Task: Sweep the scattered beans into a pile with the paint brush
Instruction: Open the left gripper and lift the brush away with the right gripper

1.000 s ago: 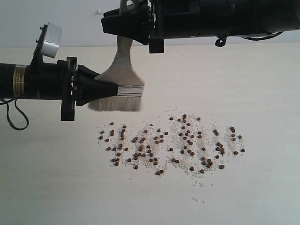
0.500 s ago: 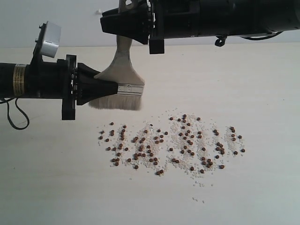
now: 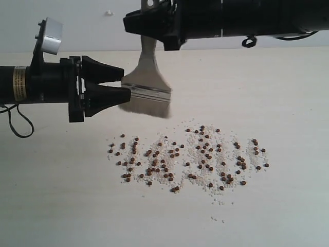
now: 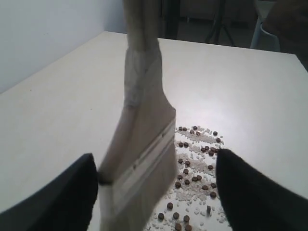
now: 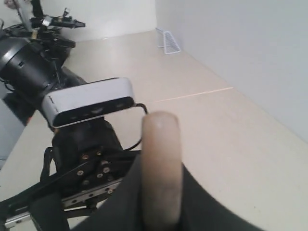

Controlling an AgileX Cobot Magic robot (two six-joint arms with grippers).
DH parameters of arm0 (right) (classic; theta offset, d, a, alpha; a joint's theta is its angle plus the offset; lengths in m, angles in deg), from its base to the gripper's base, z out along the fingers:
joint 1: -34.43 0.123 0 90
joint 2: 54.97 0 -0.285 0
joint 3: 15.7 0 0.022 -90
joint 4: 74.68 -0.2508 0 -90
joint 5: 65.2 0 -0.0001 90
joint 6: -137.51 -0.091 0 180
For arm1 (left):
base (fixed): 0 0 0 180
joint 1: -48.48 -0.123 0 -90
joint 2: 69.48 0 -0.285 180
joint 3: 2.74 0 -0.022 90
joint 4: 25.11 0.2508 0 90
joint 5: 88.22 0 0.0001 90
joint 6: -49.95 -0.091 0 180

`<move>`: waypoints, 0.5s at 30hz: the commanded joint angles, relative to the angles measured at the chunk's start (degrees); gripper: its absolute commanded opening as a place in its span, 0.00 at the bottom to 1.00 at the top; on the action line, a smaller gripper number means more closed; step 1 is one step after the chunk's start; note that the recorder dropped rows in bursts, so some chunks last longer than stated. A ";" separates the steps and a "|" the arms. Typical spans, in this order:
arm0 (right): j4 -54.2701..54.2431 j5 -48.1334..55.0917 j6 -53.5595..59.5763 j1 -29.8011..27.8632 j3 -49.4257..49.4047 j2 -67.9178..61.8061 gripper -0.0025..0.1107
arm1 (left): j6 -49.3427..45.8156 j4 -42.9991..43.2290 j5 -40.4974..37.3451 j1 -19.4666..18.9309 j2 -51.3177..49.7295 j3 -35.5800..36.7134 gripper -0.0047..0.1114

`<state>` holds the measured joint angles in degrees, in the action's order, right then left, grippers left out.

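Observation:
The beans [image 3: 187, 157] lie spread in a wide band on the pale table, brown grains mixed with whitish crumbs; no pile shows. The paint brush [image 3: 149, 92] hangs tilted above the table, behind the band's left part, bristles down and off the surface. My right gripper [image 3: 146, 25] is shut on its cream handle [image 5: 161, 163] from the right. My left gripper [image 3: 126, 82] stands open just left of the ferrule, one fingertip close to the ferrule's corner. In the left wrist view the brush [image 4: 144, 144] sits between the wide-apart fingers [image 4: 72, 192], with beans [image 4: 195, 163] beyond.
The left arm [image 3: 36, 85] lies level along the table's left side with a cable loop [image 3: 15, 126] under it. The right arm [image 3: 247, 18] spans the top. A small white object [image 3: 108, 12] sits at the back, a white wire piece [image 5: 169, 43] by the wall.
The left gripper has opened and let go of the brush's ferrule. The right gripper has carried the brush a little to the right and tilted it.

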<state>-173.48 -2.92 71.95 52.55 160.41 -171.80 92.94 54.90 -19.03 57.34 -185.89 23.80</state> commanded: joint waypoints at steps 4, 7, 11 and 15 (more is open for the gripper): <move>-1.14 -3.04 -10.48 -8.16 -0.64 4.93 0.02 | 7.45 1.94 0.77 -1.54 3.58 -0.15 0.60; -1.14 -8.18 -13.93 -10.15 -3.35 7.21 0.02 | 13.37 4.52 0.77 -2.20 5.62 -0.15 0.42; -1.14 -16.19 -15.69 -10.51 -8.08 11.14 0.02 | 18.49 9.96 0.77 -2.41 8.89 -0.15 0.05; -1.14 -18.75 -16.41 -10.41 -12.23 15.99 0.02 | 25.93 14.54 0.77 -2.41 12.34 0.24 0.04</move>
<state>-173.98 -20.07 56.49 42.28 150.43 -159.41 113.83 66.53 -19.03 55.10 -175.93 23.80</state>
